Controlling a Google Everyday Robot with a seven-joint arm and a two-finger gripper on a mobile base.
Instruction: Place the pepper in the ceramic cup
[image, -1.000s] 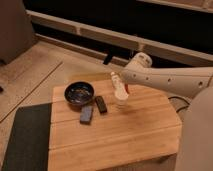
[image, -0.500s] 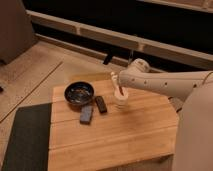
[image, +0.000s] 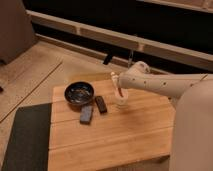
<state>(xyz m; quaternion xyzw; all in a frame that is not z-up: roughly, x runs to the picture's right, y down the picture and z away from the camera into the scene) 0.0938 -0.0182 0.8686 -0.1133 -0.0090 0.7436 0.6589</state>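
Red pepper (image: 120, 91) under end effector (image: 116, 80), entering ceramic cup (image: 121, 99).

The robot's white claw (image: 119, 86) hangs directly over the small white round ceramic cup (image: 121, 99) on the pale wooden worktop (image: 125, 132), right of the wide dark blue bowl (image: 79, 93).

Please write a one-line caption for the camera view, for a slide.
The gripper reaches down over the ceramic cup on the wooden table, beside a dark bowl and two small dark bars.
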